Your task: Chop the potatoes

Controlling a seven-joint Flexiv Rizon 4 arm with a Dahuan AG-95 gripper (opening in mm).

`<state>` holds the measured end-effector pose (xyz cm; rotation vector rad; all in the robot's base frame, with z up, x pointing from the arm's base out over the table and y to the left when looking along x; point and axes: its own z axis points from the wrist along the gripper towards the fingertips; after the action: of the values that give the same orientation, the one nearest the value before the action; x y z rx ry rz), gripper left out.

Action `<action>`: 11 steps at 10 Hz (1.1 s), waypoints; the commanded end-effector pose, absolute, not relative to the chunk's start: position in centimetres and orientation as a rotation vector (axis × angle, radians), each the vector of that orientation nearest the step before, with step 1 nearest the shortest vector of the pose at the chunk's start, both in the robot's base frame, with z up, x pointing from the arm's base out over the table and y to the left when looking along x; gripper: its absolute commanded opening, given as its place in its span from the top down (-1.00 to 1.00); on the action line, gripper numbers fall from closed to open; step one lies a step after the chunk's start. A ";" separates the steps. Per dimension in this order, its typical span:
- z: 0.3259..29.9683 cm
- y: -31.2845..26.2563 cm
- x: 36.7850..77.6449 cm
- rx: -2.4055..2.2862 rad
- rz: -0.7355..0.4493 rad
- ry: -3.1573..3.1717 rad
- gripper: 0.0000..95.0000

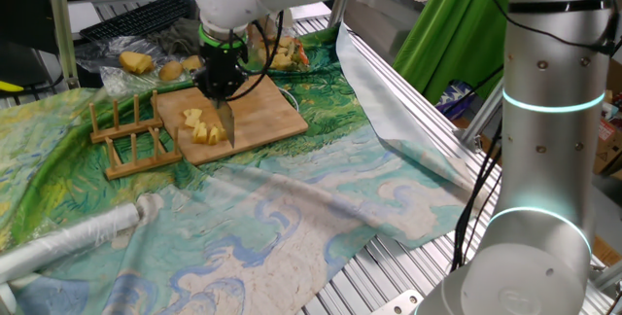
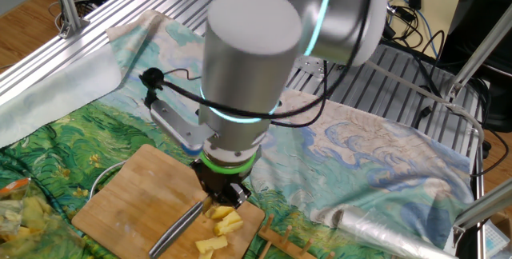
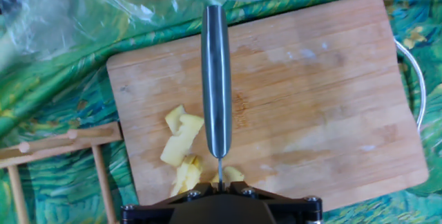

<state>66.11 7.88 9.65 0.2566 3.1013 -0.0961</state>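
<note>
One arm [image 2: 248, 51] upright, gripper [image 1: 222, 87] pointing down, knife [image 3: 216, 79] over potatoes [image 3: 181, 144]

Pale potato chunks [image 3: 181, 148] on board, seemingly clustered

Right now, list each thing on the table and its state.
Tool: shut on the knife.
Knife: held, blade down over the board.
Potatoes: cut into pieces, on the board.
Board: flat on the cloth.
Rack: standing beside the board, nothing in it.
</note>
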 end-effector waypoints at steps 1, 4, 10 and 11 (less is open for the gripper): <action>9.4 8.1 65.7 0.253 -0.071 3.134 1.00; 9.2 8.2 65.7 0.278 -0.071 3.140 1.00; 9.2 8.2 65.7 0.030 -0.045 3.130 1.00; 9.2 8.2 65.7 0.018 -0.038 3.133 1.00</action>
<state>65.65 8.21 9.19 0.0863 3.1300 -0.0745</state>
